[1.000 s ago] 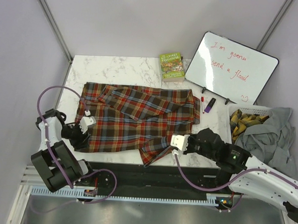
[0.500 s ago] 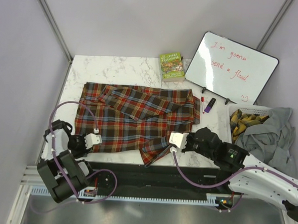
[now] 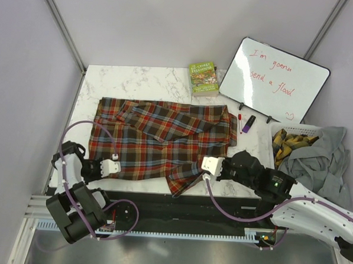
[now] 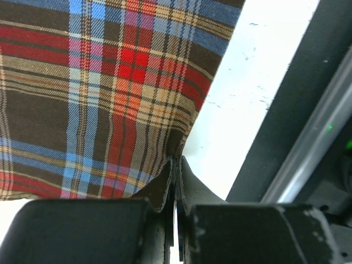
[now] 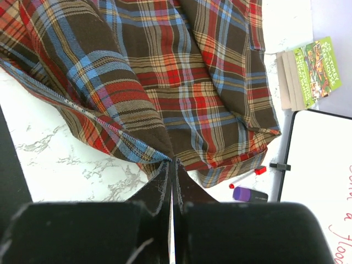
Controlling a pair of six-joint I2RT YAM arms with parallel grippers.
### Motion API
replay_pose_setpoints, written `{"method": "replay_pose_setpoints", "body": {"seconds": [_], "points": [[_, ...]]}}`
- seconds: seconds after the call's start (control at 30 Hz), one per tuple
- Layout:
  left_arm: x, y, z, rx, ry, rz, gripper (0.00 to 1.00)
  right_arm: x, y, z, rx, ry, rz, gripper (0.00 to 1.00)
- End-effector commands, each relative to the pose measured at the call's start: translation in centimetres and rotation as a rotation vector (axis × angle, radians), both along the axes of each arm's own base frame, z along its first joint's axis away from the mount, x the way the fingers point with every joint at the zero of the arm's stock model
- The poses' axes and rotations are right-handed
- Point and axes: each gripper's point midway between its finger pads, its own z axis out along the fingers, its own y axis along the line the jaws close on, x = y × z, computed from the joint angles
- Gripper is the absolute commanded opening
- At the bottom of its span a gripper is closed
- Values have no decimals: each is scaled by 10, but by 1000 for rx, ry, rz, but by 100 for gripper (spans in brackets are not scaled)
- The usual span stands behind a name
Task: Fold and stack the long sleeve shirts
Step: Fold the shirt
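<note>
Plaid flannel shirt (image 3: 158, 140) is lying spread across the middle of the marble bench (image 3: 138, 80), collar area toward the bench's right, lower hem at the left, with red-orange, dark brown and blue checks showing. Left gripper (image 3: 115, 166) is sitting at the bench's near-left corner; in the left wrist view its fingers are pressing together (image 4: 176, 165) with the shirt's (image 4: 99, 82) hem corner pinched between them, bare marble showing just beside. Right gripper (image 3: 202, 167) is sitting at the bench's near edge, right of centre; in the right wrist view its fingers are closing together (image 5: 172, 165) on a bunched fold of the shirt (image 5: 165, 66), the cloth rising in a ridge to the tips. A green paperback book (image 3: 203, 78) is lying at the bench's far edge. A whiteboard (image 3: 274, 81) with red handwriting is leaning at the bench's far-right corner. A red-capped marker (image 3: 240, 122) and a purple-capped marker (image 3: 249, 121) are lying near the bench's right edge, in front of the whiteboard. A white basket (image 3: 301, 128) is standing just off the bench's right edge, holding a yellow plaid garment (image 3: 288, 144), with a grey garment (image 3: 320, 154) draping over its rim.
</note>
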Motion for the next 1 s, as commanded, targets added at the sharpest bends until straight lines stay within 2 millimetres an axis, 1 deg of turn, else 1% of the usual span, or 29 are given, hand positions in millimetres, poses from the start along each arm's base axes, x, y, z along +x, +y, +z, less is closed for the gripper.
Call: {"method": "replay_pose_setpoints", "body": {"seconds": [0.0,0.03,0.07,0.13,0.17,0.23,0.27,0.33,0.37,0.4,0.43,0.47,0.5,0.53,0.57,0.6,0.63,0.67,0.7,0.73,0.77,0.8,0.83,0.87,0.9,0.97], "points": [[10,-4,30,-29,-47,-35,2,-2,1,32,77,-10,-12,0],[11,-6,36,-50,-46,-27,2,-3,1,41,96,-21,-14,0],[13,-5,48,-60,-45,-25,2,-2,0,45,109,-25,-25,0],[20,-5,60,-86,-53,-12,2,-1,-1,58,133,-45,-27,0],[30,0,72,-77,-84,-1,2,4,-5,63,131,-69,-58,0],[42,-1,84,-108,-121,18,2,10,-7,67,113,-103,-72,0],[52,1,92,-116,-148,21,2,13,-6,71,122,-125,-72,0],[68,0,102,-151,-188,43,2,17,-5,78,118,-166,-66,0],[77,3,108,-157,-203,54,2,21,-1,81,127,-180,-65,0],[83,4,109,-175,-197,101,2,26,-2,83,120,-195,-76,0],[94,3,113,-179,-219,101,2,32,0,83,110,-199,-84,0],[102,5,120,-183,-235,109,2,38,3,89,124,-212,-82,0],[107,4,120,-206,-225,139,2,47,1,92,129,-215,-87,0],[119,2,126,-217,-257,137,2,54,3,96,138,-212,-87,0],[128,2,133,-231,-270,173,2,63,4,101,151,-215,-92,0],[134,0,134,-237,-273,177,2,78,-7,109,157,-224,-139,0],[147,-4,139,-234,-308,156,2,87,-4,104,147,-198,-127,0],[154,-5,143,-245,-313,191,2,94,-4,106,151,-198,-127,0],[161,-7,142,-247,-313,193,2,105,-11,109,152,-199,-155,0],[169,-13,143,-238,-322,173,2,111,-9,102,135,-183,-139,0],[179,-12,144,-230,-338,187,2,117,-8,103,137,-185,-138,0],[186,-14,142,-214,-339,179,2,124,-13,102,131,-186,-150,0],[194,-12,138,-210,-336,183,2,131,-12,93,111,-170,-148,0],[203,-10,137,-203,-346,195,2,134,-9,90,102,-167,-132,0],[209,-8,135,-190,-343,199,2,142,-11,83,89,-151,-140,0],[226,-2,132,-191,-339,218,2,152,-11,78,83,-147,-144,0]]}}
